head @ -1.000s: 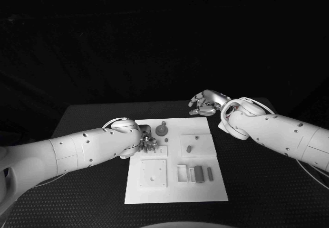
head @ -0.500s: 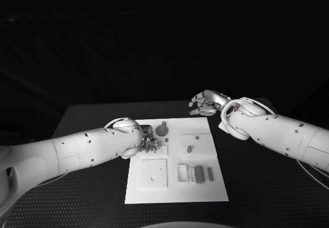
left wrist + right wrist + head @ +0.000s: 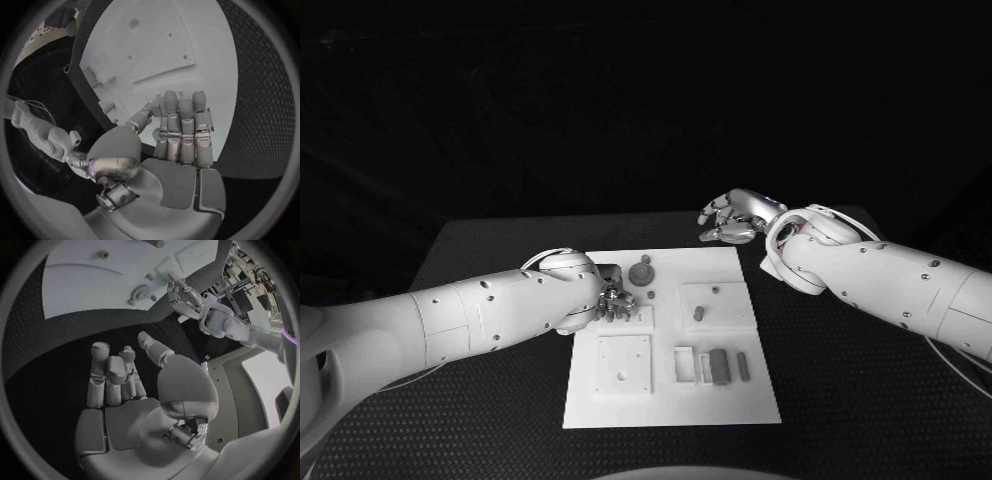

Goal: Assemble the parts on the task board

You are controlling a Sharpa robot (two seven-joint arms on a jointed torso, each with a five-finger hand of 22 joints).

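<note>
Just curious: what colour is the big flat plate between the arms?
White; the task board shows best in the head view.

The task board (image 3: 668, 400) is a white rectangular plate lying flat in the middle of the table, long side running near to far. A round grey part (image 3: 640, 271) stands near its far left corner. A small dark part (image 3: 697, 314) lies in the far right square recess. Two grey bars (image 3: 718, 366) lie side by side near the near right edge.
</note>
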